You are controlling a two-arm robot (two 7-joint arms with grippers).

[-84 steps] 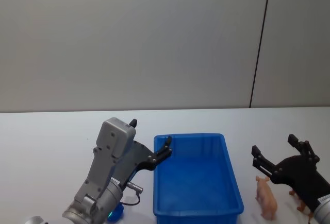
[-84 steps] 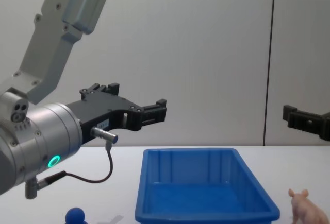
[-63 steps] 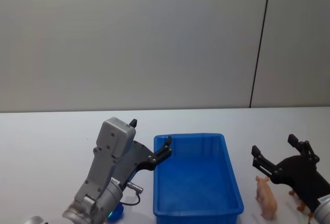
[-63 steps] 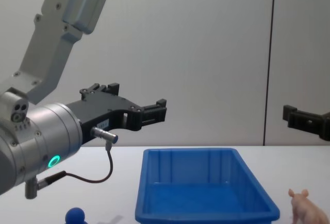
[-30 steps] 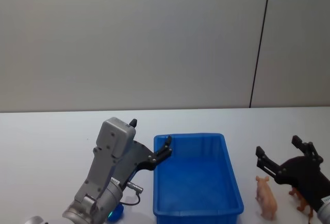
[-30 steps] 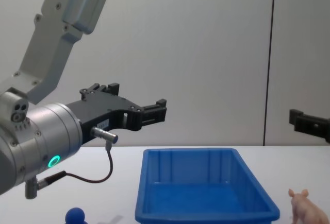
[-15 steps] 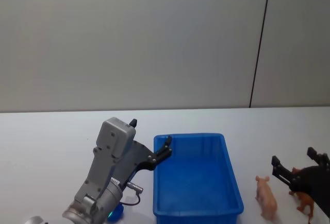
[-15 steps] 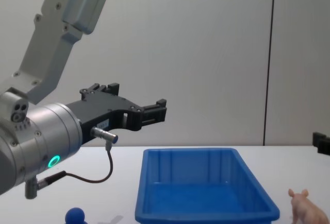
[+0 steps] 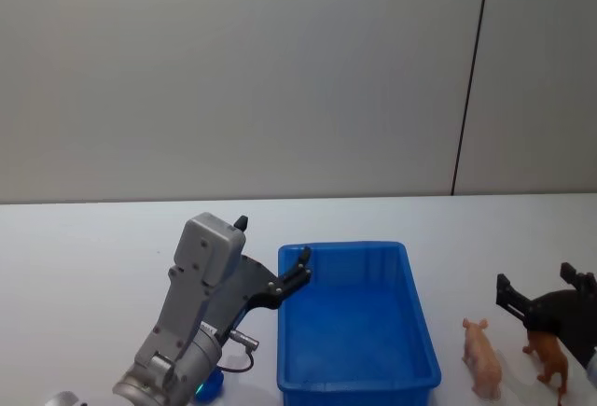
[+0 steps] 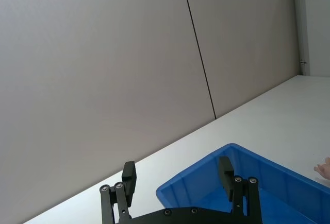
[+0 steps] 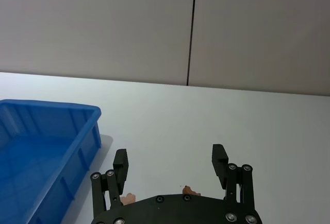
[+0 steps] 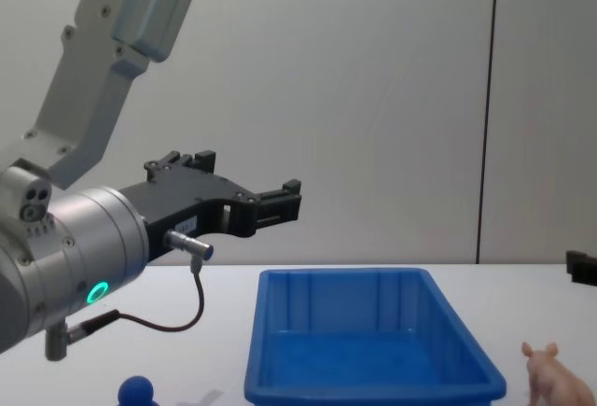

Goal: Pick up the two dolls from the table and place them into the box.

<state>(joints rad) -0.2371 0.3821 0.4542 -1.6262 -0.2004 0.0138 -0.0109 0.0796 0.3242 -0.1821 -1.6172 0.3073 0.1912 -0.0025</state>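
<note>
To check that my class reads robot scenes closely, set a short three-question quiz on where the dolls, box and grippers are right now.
1. True or false: the pig lies inside the box.
2. Fill in: the left gripper, near the box's left rim, has its jaws ____.
3. Which gripper hovers nearest the brown doll? A. left gripper B. right gripper
Key: 1 false, it stands on the table right of the box; 2 open; 3 B.

Head camera looks down on the tabletop point(image 9: 93, 257), chest camera level across it, both sharing the blue box point(image 9: 359, 390)
</note>
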